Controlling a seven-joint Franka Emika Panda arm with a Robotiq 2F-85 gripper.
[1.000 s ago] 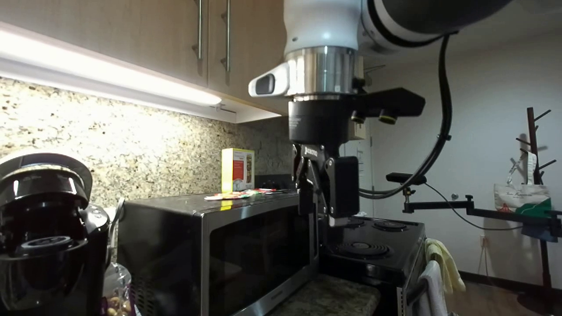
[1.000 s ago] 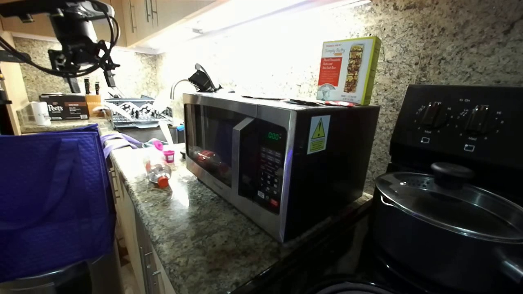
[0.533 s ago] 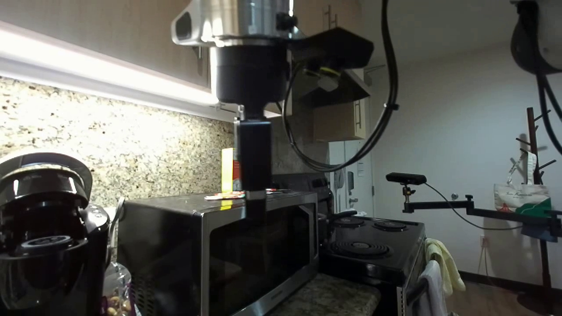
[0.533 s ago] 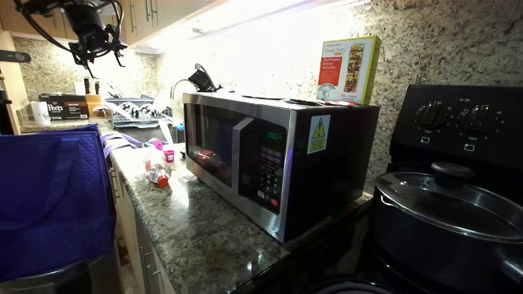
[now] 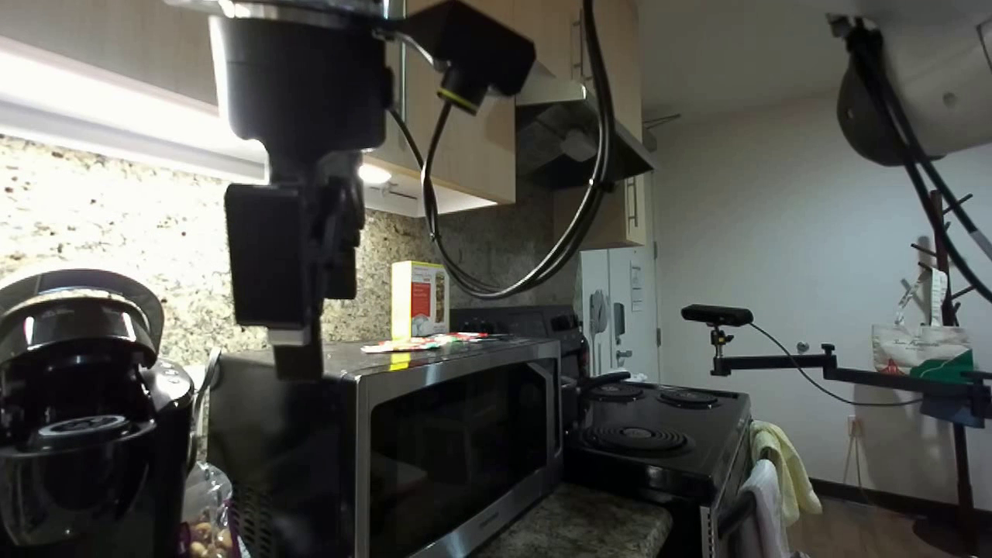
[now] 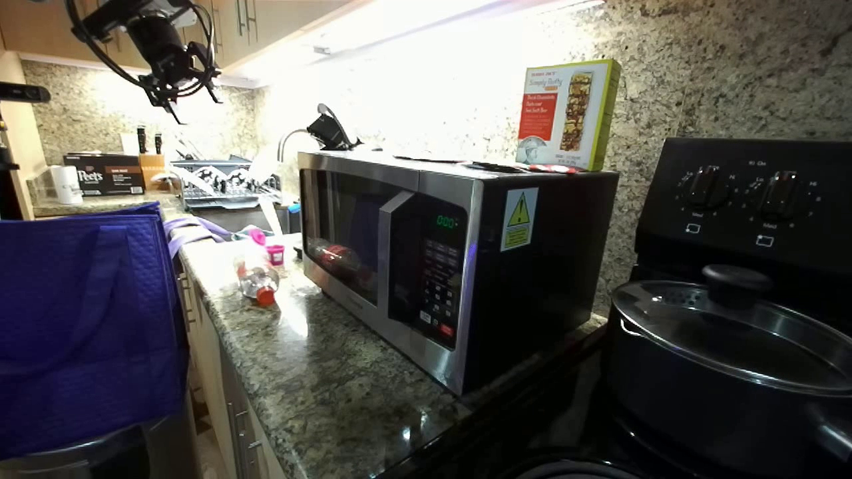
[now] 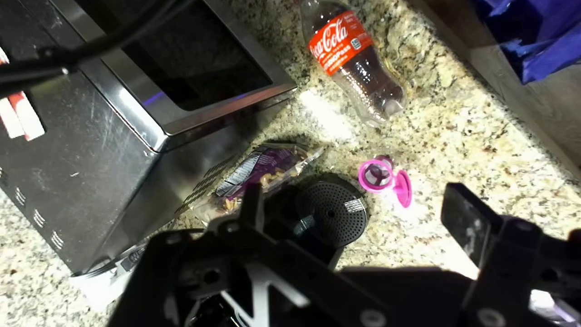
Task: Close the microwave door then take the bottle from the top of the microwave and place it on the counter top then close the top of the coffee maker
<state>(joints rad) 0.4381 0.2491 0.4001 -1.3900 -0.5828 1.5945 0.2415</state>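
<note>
Below the gripper [image 7: 353, 200], spread wide and holding nothing, the bottle [image 7: 350, 58] already lies on the counter [image 7: 458, 125]. Pretty sure the microwave door [image 6: 353, 223] is shut, so I'd guess just the top of the coffee maker [image 6: 326, 130], seemingly up, is left.

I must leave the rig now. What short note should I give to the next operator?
Claw: open, holding nothing, in the air.
Microwave door: shut.
Bottle: lying on its side on the counter, in front of the microwave.
Coffee maker: its top stands open.
Done: door closed, bottle on the counter.
Left: close the coffee maker's top.
</note>
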